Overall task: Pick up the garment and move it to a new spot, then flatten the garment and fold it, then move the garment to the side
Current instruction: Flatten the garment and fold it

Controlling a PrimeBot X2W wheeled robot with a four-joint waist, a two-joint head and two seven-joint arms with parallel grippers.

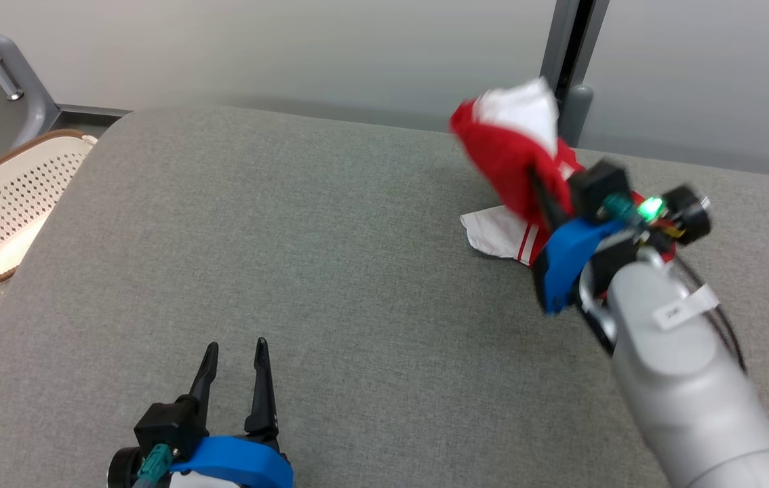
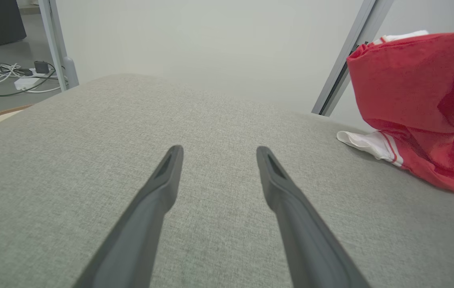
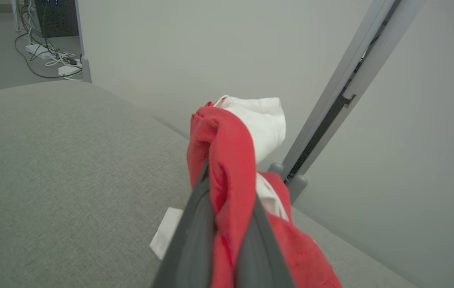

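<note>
Red-and-white cloth garment (image 1: 506, 152): bunched at far right of grey fabric tabletop (image 1: 289, 237), hem touching it. My right gripper (image 3: 231, 184): clamped on its red fold. My left gripper (image 1: 236, 344): apart, empty. Step: pick-up. Next, I judge: lift clear, relocate.

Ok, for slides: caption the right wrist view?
Right jaws shut on red-and-white fabric garment, partly off grey upholstered surface.

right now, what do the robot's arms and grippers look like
The left gripper and right gripper each have two long dark fingers, a black base, blue cover and teal plug. The right forearm is pale grey with a white tag and black cable.
</note>
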